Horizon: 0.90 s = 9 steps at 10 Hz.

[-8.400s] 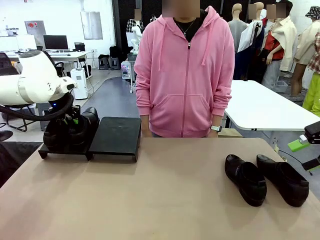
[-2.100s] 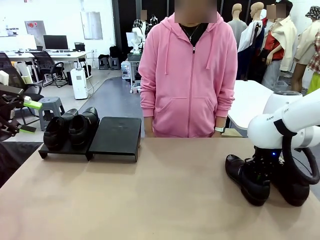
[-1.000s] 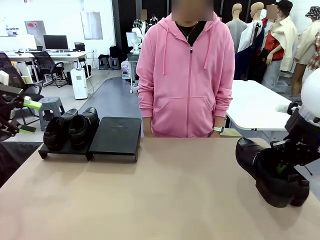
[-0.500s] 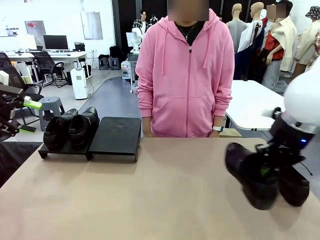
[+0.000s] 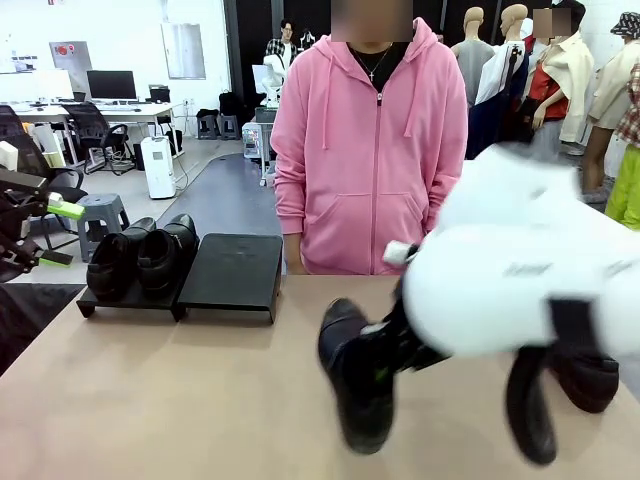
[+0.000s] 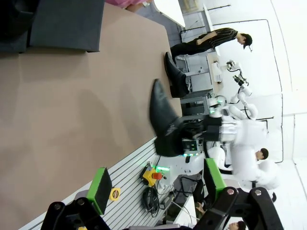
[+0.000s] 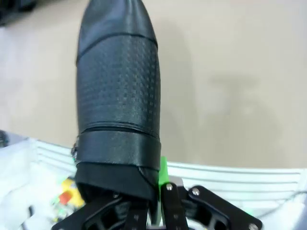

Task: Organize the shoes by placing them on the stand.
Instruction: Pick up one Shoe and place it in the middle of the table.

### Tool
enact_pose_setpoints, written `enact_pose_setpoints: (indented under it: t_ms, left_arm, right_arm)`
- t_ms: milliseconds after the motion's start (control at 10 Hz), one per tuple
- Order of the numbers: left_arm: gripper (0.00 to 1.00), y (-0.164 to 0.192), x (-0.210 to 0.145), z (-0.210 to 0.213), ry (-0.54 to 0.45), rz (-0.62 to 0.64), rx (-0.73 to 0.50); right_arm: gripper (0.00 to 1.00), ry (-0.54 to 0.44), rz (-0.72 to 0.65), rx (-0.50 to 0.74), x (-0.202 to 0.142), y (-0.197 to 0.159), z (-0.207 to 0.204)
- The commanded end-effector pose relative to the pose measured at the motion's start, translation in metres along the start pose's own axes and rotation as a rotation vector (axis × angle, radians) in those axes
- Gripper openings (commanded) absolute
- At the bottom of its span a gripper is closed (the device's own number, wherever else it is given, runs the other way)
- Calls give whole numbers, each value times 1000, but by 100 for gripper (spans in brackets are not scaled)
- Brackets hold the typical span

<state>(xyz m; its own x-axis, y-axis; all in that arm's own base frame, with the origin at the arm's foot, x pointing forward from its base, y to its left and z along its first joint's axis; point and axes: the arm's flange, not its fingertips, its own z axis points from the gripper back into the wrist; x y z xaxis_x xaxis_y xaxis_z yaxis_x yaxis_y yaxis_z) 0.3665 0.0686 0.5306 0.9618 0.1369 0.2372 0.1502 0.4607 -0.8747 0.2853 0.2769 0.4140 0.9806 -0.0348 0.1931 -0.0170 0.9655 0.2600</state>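
We see a big tan table point(image 5: 150, 400). A person point(image 5: 370, 150) in a pink hoodie stands at its far side with both arms down. The white right arm point(image 5: 520, 280) reaches over the table from the right. It looks smeary in the front view.

The stand point(image 5: 215, 295) sits at the far left of the table. It is two low black platforms, side by side and touching. The left platform point(image 5: 128, 298) has the first shoe point(image 5: 112, 265) and the second shoe point(image 5: 168, 250) on it, close together, toes away from us. The right platform point(image 5: 240, 262) shows its flat black top.

The third shoe point(image 5: 355, 385) is up off the table, near the middle, well apart from the stand. It is black and shiny, and its toe tips upward. The fourth shoe point(image 5: 585, 378) rests on the table at the far right, partly hidden behind the arm.

The right gripper point(image 5: 385, 372) has the third shoe. In the right wrist view its fingers are squeezed tight on the side rim of that shoe, and the shoe sticks straight out ahead of them.

The left gripper point(image 5: 55, 235) hangs at the left edge, away from the table. Its two fingers are spread wide apart, with nothing between the green pads point(image 6: 100, 189).
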Motion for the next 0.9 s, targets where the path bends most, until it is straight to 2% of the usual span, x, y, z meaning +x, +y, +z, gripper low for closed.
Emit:
enact_pose_setpoints:
  t_ms: [0,200,800]
  left_arm:
    - [100,0,-2,2,5,-15,-4]
    - [100,0,-2,2,5,-15,-4]
    - [100,0,-2,2,5,-15,-4]
  right_arm:
    - [0,-21,-50,2,13,32,-68]
    - [0,-41,-69,-8,7,56,-105]
    - [0,-29,-80,28,23,55,-115]
